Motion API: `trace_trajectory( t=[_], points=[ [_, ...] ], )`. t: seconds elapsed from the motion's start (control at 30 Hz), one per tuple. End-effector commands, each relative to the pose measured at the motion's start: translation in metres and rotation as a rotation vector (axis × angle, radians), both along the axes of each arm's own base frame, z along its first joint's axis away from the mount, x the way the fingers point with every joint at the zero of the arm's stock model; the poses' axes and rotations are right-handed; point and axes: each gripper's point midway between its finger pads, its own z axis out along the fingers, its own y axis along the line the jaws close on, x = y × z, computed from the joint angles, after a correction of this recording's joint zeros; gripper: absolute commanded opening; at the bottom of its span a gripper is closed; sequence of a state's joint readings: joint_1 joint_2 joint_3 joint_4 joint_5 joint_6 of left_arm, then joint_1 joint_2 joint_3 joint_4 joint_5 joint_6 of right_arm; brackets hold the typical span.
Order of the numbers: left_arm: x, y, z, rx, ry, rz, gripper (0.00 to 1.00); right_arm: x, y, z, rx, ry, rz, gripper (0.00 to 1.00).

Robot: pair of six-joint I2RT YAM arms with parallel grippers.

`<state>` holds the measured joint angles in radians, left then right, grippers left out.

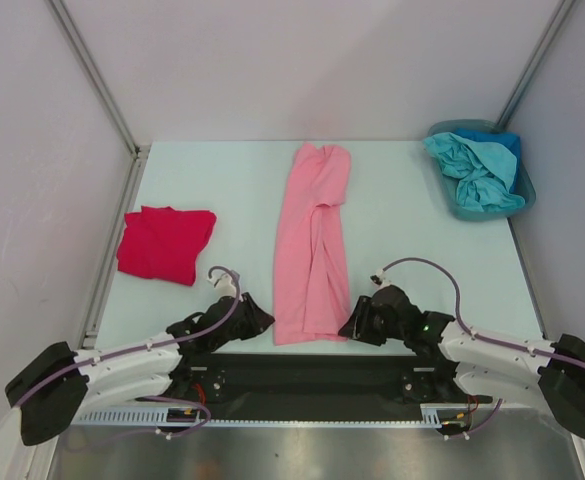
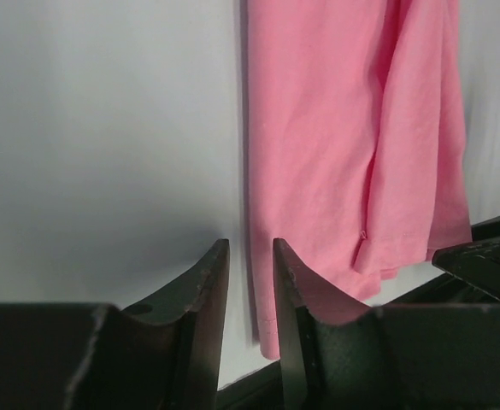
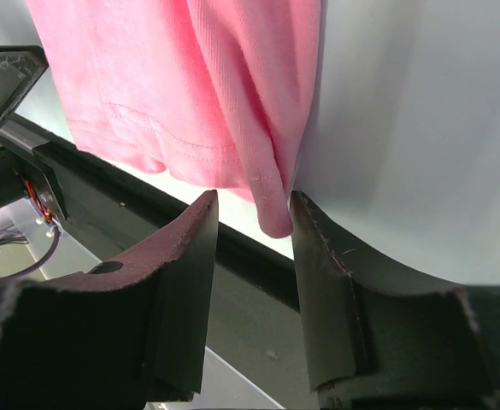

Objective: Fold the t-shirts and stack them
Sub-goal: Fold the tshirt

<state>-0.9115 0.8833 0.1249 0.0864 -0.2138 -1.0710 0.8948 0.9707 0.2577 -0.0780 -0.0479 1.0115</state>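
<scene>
Bright even overhead light, soft faint shadows, close foreground slightly blurred

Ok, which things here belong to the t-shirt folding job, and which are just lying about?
Job: pink t-shirt, folded red t-shirt, teal t-shirt, blue t-shirt.
Lying about: teal bin holding the teal and blue ones.

The flat pale green table (image 1: 232, 190) holds a long pink cloth shirt (image 1: 312, 250) in the middle, a folded red cloth shirt (image 1: 164, 243) left, a teal plastic tub (image 1: 525, 190) upper right.
</scene>
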Motion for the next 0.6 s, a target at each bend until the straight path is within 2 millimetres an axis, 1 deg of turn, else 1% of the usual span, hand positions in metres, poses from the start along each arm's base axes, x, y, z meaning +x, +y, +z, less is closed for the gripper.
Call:
trace_trajectory(
  t=[0.0, 0.23, 0.57],
  points=[
    [-0.006, -0.011, 0.002, -0.06, 0.017, -0.032, 0.33, -0.006, -0.016, -0.018, -0.106, 0.029, 0.007, 0.44],
    [-0.014, -0.011, -0.001, -0.092, 0.049, -0.043, 0.44, -0.004, -0.012, -0.02, -0.105, 0.032, 0.012, 0.43],
    [-0.036, -0.021, -0.015, -0.105, 0.117, -0.091, 0.45, -0.002, -0.01, -0.023, -0.101, 0.036, 0.013, 0.41]
  ],
)
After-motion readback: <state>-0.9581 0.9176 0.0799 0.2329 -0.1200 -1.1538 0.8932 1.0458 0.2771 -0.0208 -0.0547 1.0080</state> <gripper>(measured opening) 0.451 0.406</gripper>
